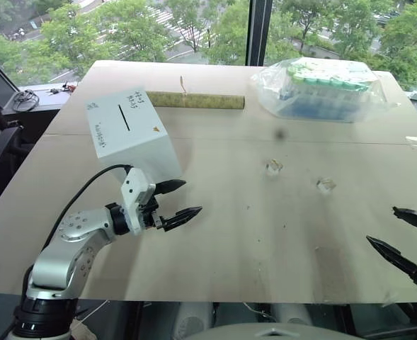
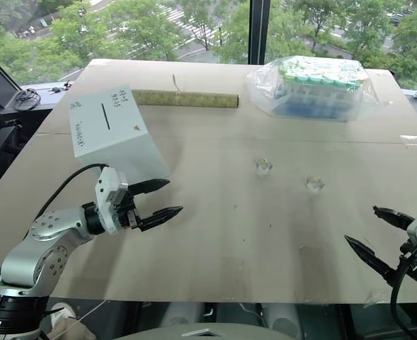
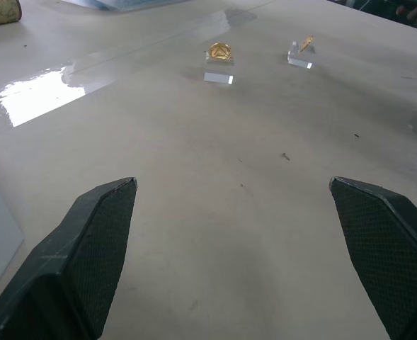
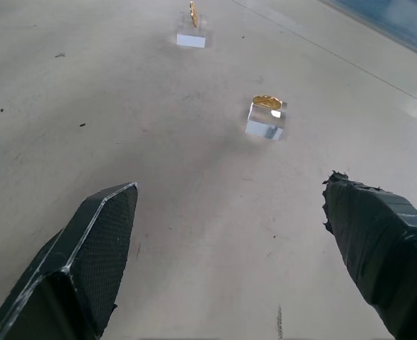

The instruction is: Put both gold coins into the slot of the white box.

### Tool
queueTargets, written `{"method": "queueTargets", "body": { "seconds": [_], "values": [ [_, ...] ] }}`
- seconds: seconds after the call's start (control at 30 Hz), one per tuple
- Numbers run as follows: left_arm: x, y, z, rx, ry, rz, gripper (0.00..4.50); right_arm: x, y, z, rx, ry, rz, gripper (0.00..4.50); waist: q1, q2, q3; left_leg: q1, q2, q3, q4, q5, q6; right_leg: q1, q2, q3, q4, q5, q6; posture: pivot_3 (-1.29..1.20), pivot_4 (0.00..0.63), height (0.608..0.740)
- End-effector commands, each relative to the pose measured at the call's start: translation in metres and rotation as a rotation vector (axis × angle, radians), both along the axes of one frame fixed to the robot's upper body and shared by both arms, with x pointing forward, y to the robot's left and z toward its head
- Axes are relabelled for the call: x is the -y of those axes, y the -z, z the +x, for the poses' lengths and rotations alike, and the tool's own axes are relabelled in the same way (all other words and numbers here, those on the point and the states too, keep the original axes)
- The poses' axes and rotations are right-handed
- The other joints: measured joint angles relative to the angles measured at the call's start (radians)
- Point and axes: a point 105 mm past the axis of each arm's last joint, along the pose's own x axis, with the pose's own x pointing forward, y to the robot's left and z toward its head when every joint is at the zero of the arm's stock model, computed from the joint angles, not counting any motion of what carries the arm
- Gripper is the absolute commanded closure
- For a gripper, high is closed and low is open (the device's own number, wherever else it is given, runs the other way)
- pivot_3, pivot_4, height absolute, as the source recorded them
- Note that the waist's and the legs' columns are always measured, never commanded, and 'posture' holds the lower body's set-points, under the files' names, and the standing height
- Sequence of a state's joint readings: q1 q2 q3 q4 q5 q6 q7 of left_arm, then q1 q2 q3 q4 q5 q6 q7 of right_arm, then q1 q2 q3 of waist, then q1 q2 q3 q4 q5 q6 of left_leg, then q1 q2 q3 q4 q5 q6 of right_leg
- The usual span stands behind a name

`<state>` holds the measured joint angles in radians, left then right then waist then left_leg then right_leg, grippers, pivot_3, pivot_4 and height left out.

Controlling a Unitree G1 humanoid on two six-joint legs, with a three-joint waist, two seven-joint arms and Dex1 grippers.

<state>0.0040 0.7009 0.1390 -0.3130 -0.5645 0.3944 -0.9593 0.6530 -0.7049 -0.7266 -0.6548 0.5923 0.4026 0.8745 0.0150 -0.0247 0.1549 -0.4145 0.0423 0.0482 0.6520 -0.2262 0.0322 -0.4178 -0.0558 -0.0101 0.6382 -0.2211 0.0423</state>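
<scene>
From the head: the white box (image 1: 132, 134) sits tilted at the table's (image 1: 250, 241) left, its slot (image 1: 124, 117) running away from the robot. Both gold coins (image 1: 274, 167) wait mid-table on clear stands. No coin is picked up yet.

Left wrist: left gripper (image 3: 236, 234) wide open, empty; one coin (image 3: 219, 51) faces it.

Right wrist: right gripper (image 4: 229, 241) wide open; nearer coin (image 4: 267, 102) stands leaning. A pinch comes next.

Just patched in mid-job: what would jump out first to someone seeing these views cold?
Probably the tilted white box at the table's left, its black slot facing up, with the open left gripper just in front of it. Mid-table, two gold coins sit on small clear plastic pieces, untouched. The open right gripper hovers at the near right edge, and a clear bag of green-capped tubes lies far right.
</scene>
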Motion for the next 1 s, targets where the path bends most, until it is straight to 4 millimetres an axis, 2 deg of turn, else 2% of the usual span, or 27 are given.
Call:
{"method": "queueTargets", "body": {
  "seconds": [0.03, 0.13, 0.37, 0.47, 0.5, 0.63, 0.73, 0.87, 0.93, 0.97, 1.0],
  "values": [
    [0.014, -0.022, -0.002, 0.065, 0.082, -0.039, 0.06, 0.0, -0.01, 0.011, 0.047, -0.017, -0.128, 0.01, 0.0, 0.0, 0.0, 0.0, 0.0, 0.0, 0.0, 0.0, 0.0, 0.0, 0.0, 0.0, 0.0, 0.0, 0.0, 0.0, 0.15, 0.74],
    [0.035, -0.042, -0.005, 0.109, 0.215, -0.094, 0.06, -0.008, -0.017, 0.041, 0.07, -0.079, -0.287, 0.01, -0.003, 0.0, 0.0, 0.001, -0.001, 0.0, 0.001, 0.0, 0.0, 0.001, 0.0, 0.0, 0.0, 0.0, 0.0, 0.0, 0.15, 0.74],
    [0.051, -0.05, -0.02, 0.124, 0.389, -0.073, 0.06, -0.025, -0.018, 0.074, 0.052, -0.191, -0.318, 0.01, 0.0, 0.0, 0.001, -0.001, -0.003, -0.001, 0.0, 0.0, 0.0, 0.0, 0.004, 0.0, 0.0, 0.002, -0.004, 0.0, 0.15, 0.74],
    [0.056, -0.048, -0.026, 0.129, 0.463, -0.032, 0.0, -0.028, -0.014, 0.096, 0.049, -0.238, -0.384, 0.76, -0.001, 0.0, 0.002, -0.001, -0.003, 0.0, 0.0, 0.0, 0.0, 0.0, 0.004, 0.001, -0.001, 0.002, -0.004, 0.0, 0.15, 0.74],
    [0.057, -0.048, -0.027, 0.13, 0.475, -0.027, 0.0, -0.029, -0.012, 0.102, 0.054, -0.261, -0.424, 1.19, -0.002, 0.0, 0.002, -0.001, -0.004, 0.0, 0.0, 0.0, 0.0, 0.0, 0.004, 0.001, -0.001, 0.002, -0.004, 0.0, 0.15, 0.74],
    [0.059, -0.049, -0.026, 0.14, 0.472, -0.034, 0.0, -0.03, 0.0, 0.114, 0.038, -0.328, -0.532, 1.19, 0.0, 0.0, 0.002, -0.001, -0.004, 0.001, 0.001, 0.0, 0.0, 0.0, 0.004, 0.001, -0.001, 0.0, 0.0, 0.0, 0.15, 0.74],
    [0.059, -0.049, -0.027, 0.142, 0.463, -0.035, 0.0, -0.03, 0.003, 0.124, 0.051, -0.349, -0.56, 2.06, -0.001, 0.0, 0.002, -0.001, -0.004, 0.001, 0.001, 0.0, 0.0, 0.0, 0.004, 0.001, -0.001, 0.0, 0.0, 0.0, 0.15, 0.74],
    [0.058, -0.046, -0.031, 0.142, 0.454, -0.033, 0.0, -0.025, 0.006, 0.137, 0.073, -0.352, -0.621, 2.06, -0.005, 0.0, 0.002, 0.0, -0.003, 0.002, 0.001, 0.0, 0.0, 0.0, 0.004, 0.002, -0.001, 0.001, -0.001, 0.0, 0.15, 0.74],
    [0.059, -0.046, -0.031, 0.144, 0.449, -0.034, 0.0, -0.025, 0.007, 0.139, 0.08, -0.361, -0.627, 2.83, -0.003, 0.0, 0.002, 0.0, -0.003, 0.001, 0.001, 0.0, 0.0, 0.0, 0.004, 0.002, 0.0, 0.001, -0.001, 0.0, 0.15, 0.74],
    [0.059, -0.046, -0.031, 0.144, 0.446, -0.036, 0.0, -0.026, 0.007, 0.14, 0.08, -0.366, -0.625, 3.06, -0.002, 0.0, 0.002, 0.0, -0.003, 0.001, 0.001, 0.0, 0.0, 0.0, 0.005, 0.002, 0.0, 0.001, -0.001, 0.0, 0.15, 0.74],
    [0.058, -0.046, -0.031, 0.145, 0.443, -0.037, 0.0, -0.026, 0.007, 0.14, 0.081, -0.371, -0.625, 3.06, 0.0, 0.0, 0.002, 0.0, -0.003, 0.001, 0.001, 0.0, 0.0, 0.0, 0.005, 0.002, 0.0, 0.001, -0.001, 0.0, 0.15, 0.74]
  ]
}}
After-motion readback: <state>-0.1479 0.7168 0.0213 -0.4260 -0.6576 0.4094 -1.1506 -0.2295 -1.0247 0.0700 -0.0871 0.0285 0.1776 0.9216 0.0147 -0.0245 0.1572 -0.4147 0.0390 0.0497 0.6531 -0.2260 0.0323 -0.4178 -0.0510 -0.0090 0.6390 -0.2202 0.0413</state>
